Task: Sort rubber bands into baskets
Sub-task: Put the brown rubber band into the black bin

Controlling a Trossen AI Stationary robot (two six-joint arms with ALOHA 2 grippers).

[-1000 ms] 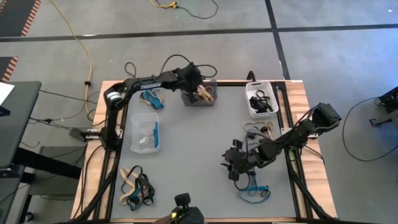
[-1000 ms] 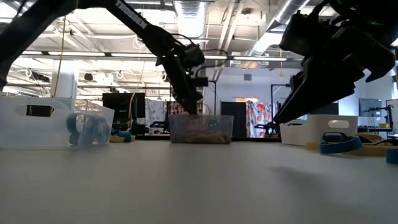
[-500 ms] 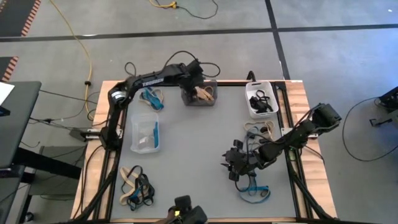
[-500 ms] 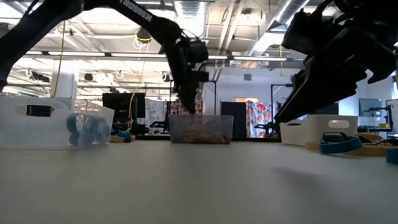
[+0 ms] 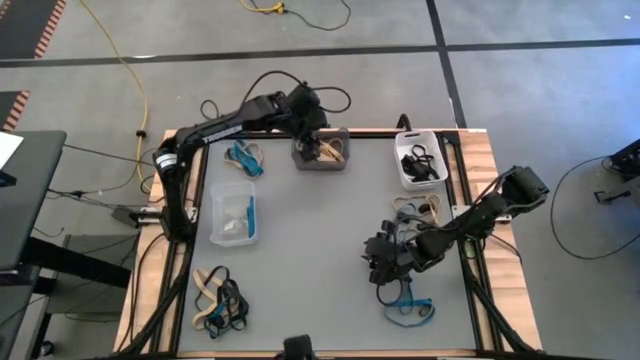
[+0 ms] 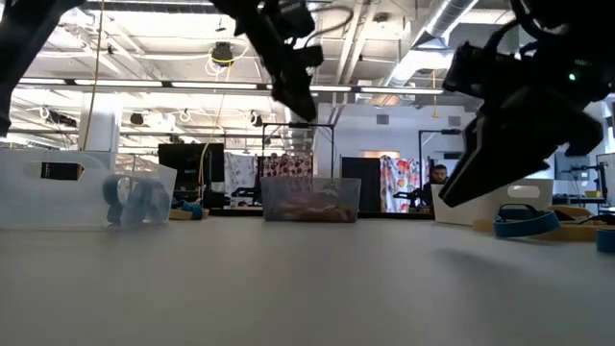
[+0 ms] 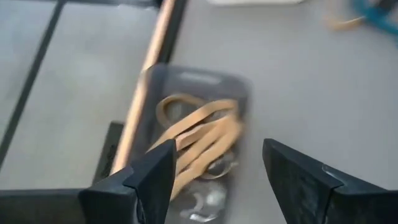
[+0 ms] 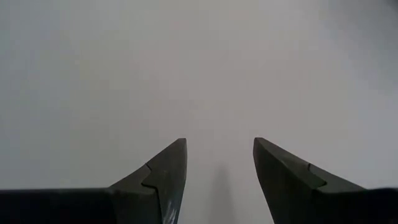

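dark grey basket: far centre, tan bands inside | white basket: far right, black bands inside | clear basket: left, blue band inside | loose rubber bands: mixed heap, near left; blue loop, near right

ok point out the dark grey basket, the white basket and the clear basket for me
dark grey basket [image 5: 322,157], high view, on its near rim below the tan bands
white basket [image 5: 405,172], high view, on its left wall
clear basket [image 5: 232,190], high view, on its far rim
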